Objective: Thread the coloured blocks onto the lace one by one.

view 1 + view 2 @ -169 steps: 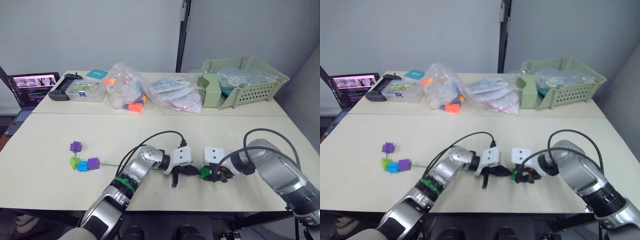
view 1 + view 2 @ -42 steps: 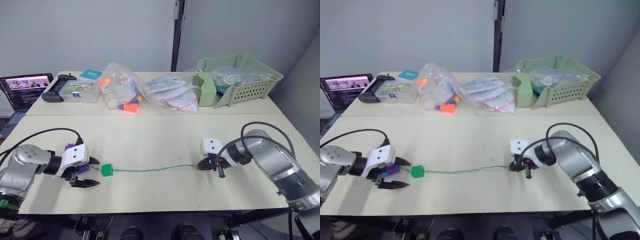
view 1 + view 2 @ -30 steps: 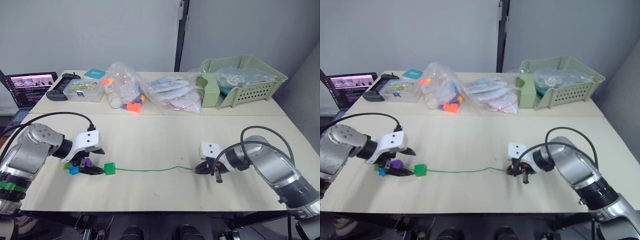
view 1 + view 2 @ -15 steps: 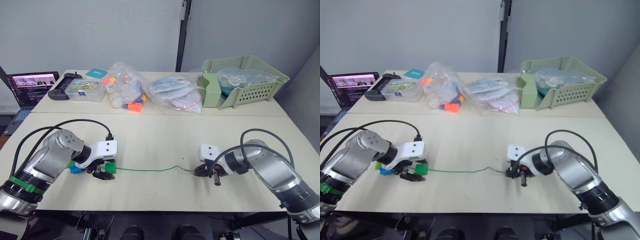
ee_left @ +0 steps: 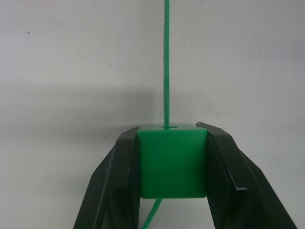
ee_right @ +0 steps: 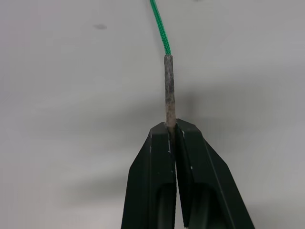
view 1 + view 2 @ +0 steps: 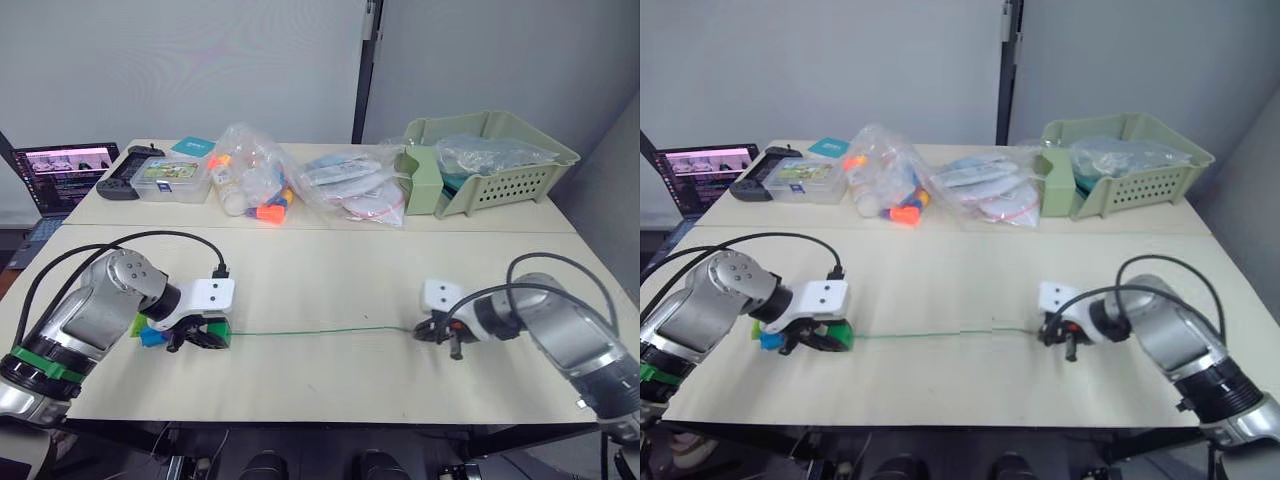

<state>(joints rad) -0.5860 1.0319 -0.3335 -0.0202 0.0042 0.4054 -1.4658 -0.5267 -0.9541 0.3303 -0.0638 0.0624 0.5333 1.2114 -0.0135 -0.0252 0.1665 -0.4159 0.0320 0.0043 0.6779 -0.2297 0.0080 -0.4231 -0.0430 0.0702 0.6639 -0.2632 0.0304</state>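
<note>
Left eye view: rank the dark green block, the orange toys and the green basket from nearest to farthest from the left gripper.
1. Dark green block: clamped between the jaws of the left gripper.
2. Orange toys: bagged, at the table's far side, centre-left.
3. Green basket: far right corner.

The right gripper (image 6: 171, 131) has pulled the lace (image 7: 320, 329) straight and taut, moving rightward.

On the near table (image 7: 320, 290), the lace (image 7: 320, 330) runs left to right between the left gripper (image 7: 205, 338), clamped on a threaded block (image 5: 172, 161), and the right gripper (image 7: 424, 333), pinching its stiff tip (image 6: 168, 90). More blocks (image 7: 150, 334) sit just left of the held one. On the far table behind lie, left to right, a laptop (image 7: 62, 175), a box (image 7: 168, 180), plastic bags (image 7: 300, 185) and a basket (image 7: 490, 160).
</note>
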